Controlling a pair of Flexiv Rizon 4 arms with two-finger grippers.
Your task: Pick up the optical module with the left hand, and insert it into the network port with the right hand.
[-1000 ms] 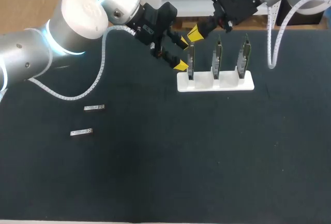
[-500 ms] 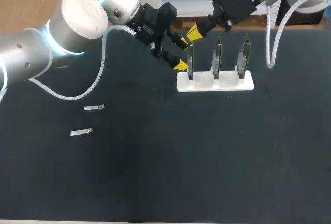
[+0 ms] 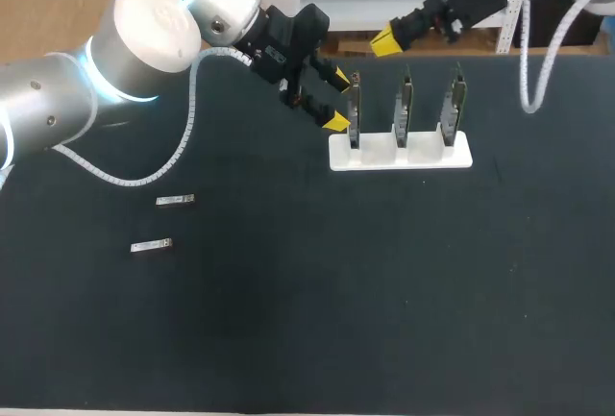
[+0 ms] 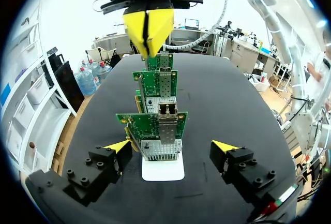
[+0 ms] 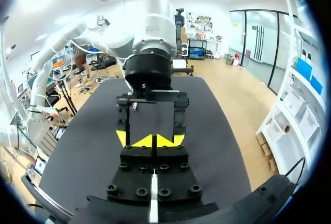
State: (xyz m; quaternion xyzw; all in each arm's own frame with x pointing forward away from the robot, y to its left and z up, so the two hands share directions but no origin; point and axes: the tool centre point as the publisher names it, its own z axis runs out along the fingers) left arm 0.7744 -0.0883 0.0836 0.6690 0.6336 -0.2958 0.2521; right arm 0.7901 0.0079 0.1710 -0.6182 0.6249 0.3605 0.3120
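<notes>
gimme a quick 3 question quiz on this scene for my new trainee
1. True or false: the right tool with yellow tips is open.
2. How many green circuit boards stand in the white plastic holder?
3. The two small silver metal modules lie: A on the black table; B in the holder; C atop the boards.
Key: 1 false, it is shut; 2 three; 3 A.
</notes>
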